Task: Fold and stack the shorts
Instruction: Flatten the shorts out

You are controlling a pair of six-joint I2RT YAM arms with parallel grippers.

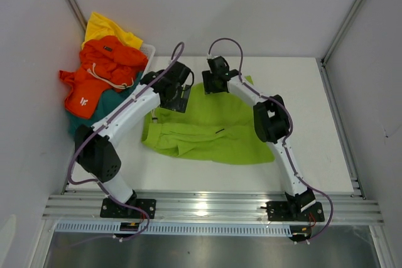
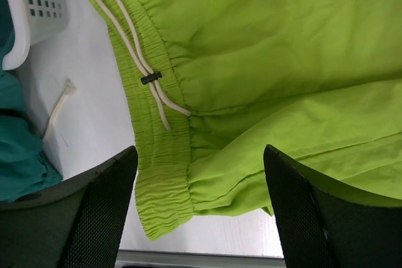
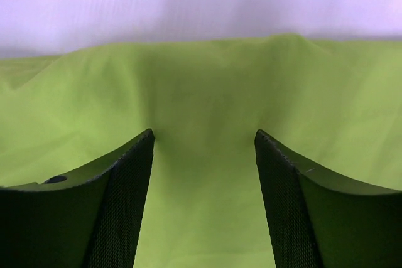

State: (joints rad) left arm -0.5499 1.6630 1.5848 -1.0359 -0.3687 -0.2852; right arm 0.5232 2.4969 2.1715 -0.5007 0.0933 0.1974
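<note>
Top external view: the white table (image 1: 314, 123) carries the lime green shorts (image 1: 207, 133) spread roughly flat at its middle, still wrinkled and, as far as I can judge, not yet folded. At the far left corner the orange shorts (image 1: 94, 86), yellow shorts (image 1: 103, 29) and teal shorts (image 1: 116, 98) lie heaped on the white basket (image 1: 149, 51).

Both arms reach over the green pair's far edge. The left gripper (image 2: 200, 155) hovers with its jaws wide apart over the waistband (image 2: 160, 180), holding nothing. The right gripper (image 3: 204, 136) is less spread and closing, its fingertips at the cloth but not pinching it.

The first fold looks about to start. Next, each gripper needs to close on an edge, clear of the drawstring (image 2: 135, 54).
</note>
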